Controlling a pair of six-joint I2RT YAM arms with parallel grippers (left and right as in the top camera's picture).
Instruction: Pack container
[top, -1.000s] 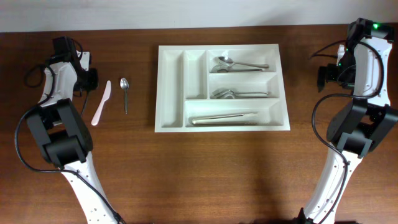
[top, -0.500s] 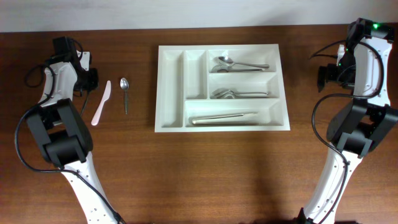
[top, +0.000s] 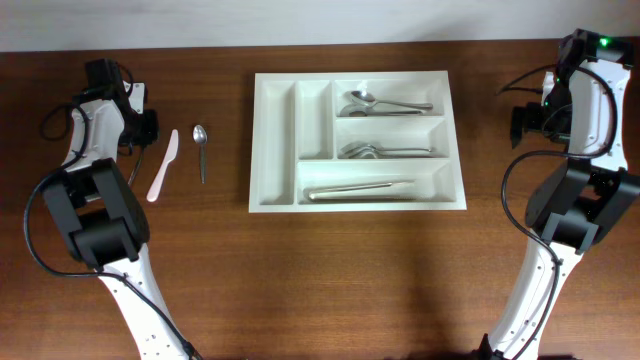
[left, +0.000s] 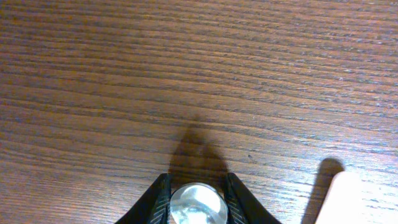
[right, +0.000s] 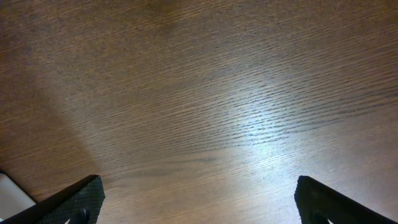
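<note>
Lying mid-table, container (top: 275, 150) — tabletop (top: 350, 280) showing round every edge

Black left claw (left: 197, 180) frames a shiny silver round metal piece (left: 197, 205); pale pink plastic knife (left: 348, 199) just right, dark brown streaky-grained wooden table (left: 186, 74) beneath.
</note>
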